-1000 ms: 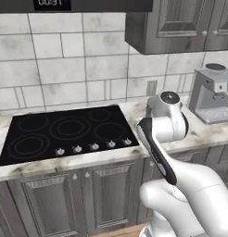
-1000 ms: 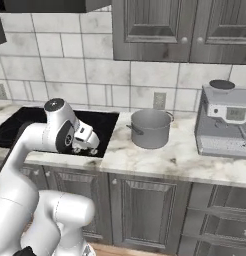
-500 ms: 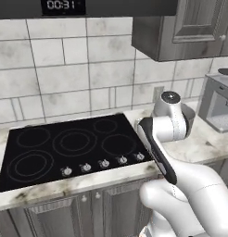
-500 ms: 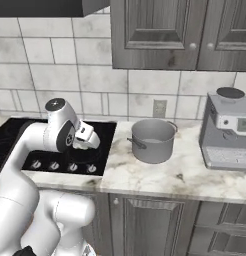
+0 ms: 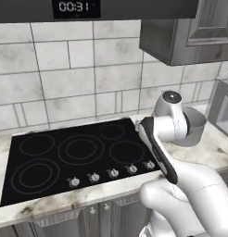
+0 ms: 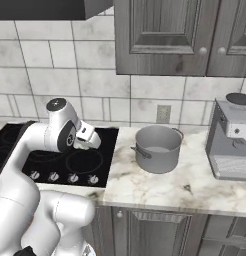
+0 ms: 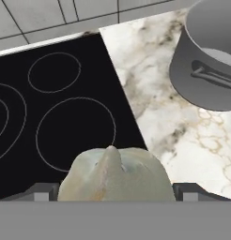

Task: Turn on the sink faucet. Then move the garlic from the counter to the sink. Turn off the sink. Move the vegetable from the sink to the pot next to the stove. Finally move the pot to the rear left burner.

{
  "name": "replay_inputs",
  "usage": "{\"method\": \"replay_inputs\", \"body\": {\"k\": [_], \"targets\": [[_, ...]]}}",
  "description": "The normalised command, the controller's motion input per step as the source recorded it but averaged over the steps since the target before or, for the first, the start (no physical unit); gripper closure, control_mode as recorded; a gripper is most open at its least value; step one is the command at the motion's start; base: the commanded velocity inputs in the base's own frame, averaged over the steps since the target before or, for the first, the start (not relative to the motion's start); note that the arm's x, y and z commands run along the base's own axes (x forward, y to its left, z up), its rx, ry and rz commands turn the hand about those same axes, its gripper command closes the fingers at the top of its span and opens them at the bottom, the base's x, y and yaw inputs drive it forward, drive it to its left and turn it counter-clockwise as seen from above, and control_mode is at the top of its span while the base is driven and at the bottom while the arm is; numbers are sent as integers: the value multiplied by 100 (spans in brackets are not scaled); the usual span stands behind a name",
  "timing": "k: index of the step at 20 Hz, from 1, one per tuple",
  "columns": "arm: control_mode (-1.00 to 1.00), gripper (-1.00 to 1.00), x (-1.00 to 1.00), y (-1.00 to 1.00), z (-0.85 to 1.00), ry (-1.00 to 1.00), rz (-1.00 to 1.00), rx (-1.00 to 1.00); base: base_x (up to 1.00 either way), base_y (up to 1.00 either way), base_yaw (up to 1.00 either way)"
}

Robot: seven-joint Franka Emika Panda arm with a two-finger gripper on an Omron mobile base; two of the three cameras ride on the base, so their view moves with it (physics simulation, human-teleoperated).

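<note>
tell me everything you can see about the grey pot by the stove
The grey metal pot is round and straight-walled, with a dull brushed look and loop handles on its sides; one handle shows clearly in the hand view. It stands upright, lidless, on the white marble counter, just right of the black glass cooktop and left of the grey coffee machine. Nothing but the counter touches it, and what shows of its inside looks empty.
</note>
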Motion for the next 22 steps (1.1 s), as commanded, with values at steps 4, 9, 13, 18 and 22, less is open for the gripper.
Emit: {"method": "replay_inputs", "body": {"k": [4,9,13,18,22], "targets": [[100,100,0,0,0,0,0,0,37,44,2],[100,100,0,0,0,0,0,0,44,34,8],[100,100,0,0,0,0,0,0,43,7,19],[100,100,0,0,0,0,0,0,16,0,6],[100,100,0,0,0,0,0,0,0,0,0]]}}
